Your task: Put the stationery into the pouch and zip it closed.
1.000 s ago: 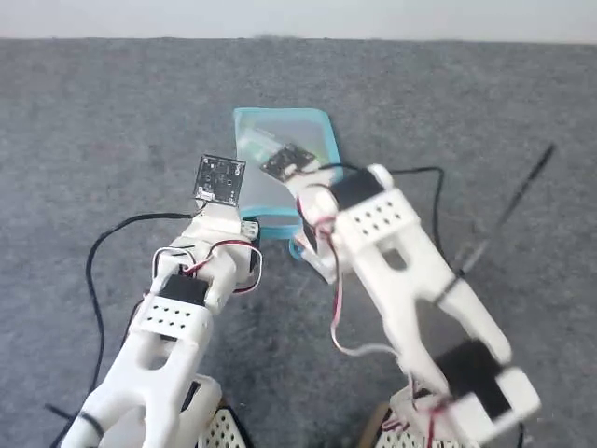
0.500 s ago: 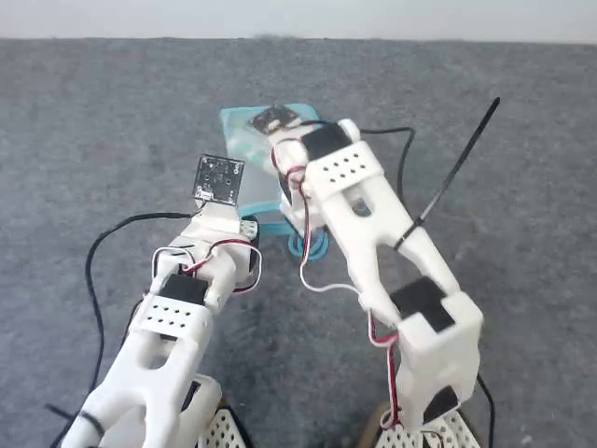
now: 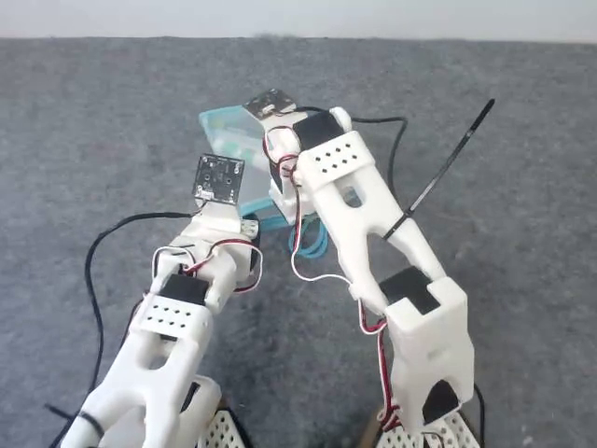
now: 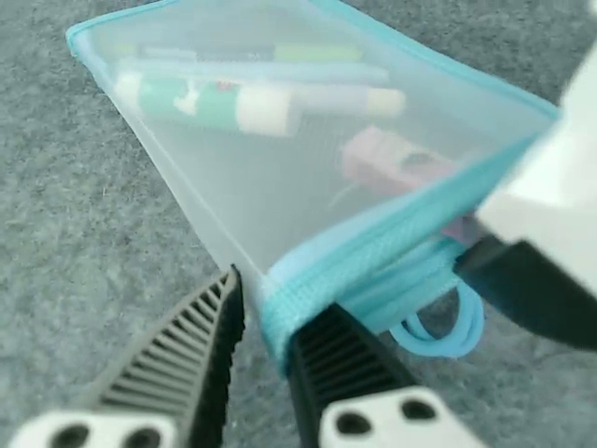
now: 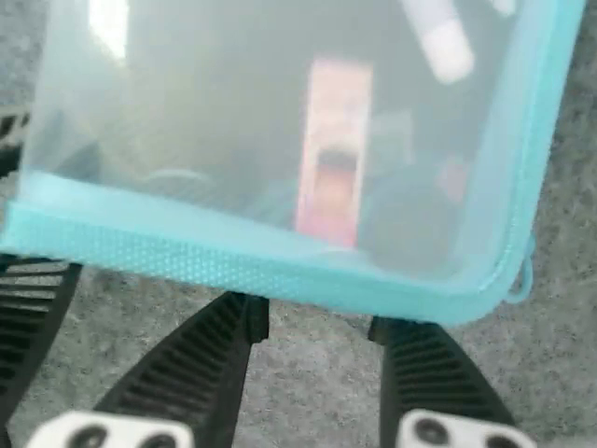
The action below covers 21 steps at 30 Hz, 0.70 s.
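Note:
The translucent teal pouch [image 3: 229, 142] lies on the grey carpet, tilted, with a glue stick [image 4: 215, 103], pens [image 4: 252, 56] and a pink eraser [image 4: 392, 159] inside. My left gripper [image 4: 275, 299] is shut on the pouch's [image 4: 280, 177] near corner at the zipper band. My right arm [image 3: 340, 177] stretches over the pouch's near edge. Its gripper [image 5: 319, 319] is open just short of the teal zipper edge [image 5: 233, 266], nothing between the fingers. Through the pouch [image 5: 280, 112] the eraser [image 5: 334, 149] shows. A small zipper pull [image 5: 520, 275] sits at the corner.
A blue cord loop [image 3: 312, 245] hangs from the pouch beside the right arm. A black cable [image 3: 112, 243] curls left of the left arm. A thin black strap [image 3: 448, 159] sticks out from the right arm. Both arm bases stand at the near edge.
The right arm has swung leftward and farther out over the pouch. The pouch's far end has turned toward the left. The left arm has held still.

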Each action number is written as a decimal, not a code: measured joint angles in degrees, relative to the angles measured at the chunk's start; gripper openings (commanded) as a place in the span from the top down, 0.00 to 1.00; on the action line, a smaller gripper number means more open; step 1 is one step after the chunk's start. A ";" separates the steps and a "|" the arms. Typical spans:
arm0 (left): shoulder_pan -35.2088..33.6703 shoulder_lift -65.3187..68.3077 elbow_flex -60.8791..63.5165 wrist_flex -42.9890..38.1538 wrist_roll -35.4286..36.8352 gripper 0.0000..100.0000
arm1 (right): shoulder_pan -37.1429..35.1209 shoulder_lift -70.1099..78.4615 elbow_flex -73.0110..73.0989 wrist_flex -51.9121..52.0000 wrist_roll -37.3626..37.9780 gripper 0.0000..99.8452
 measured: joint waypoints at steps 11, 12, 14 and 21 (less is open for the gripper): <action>-0.09 -0.09 0.00 0.44 -0.35 0.99 | 1.67 -14.33 0.00 -0.26 0.18 0.79; 0.09 -0.09 0.09 0.44 -0.44 0.99 | 2.20 -16.70 0.53 -0.18 0.44 0.79; 0.09 0.00 0.09 0.44 -0.53 0.99 | 3.16 -21.19 3.34 -0.53 2.20 0.79; -3.25 -2.55 -0.88 5.10 -0.53 0.99 | 7.21 -39.91 34.37 -19.69 6.42 0.79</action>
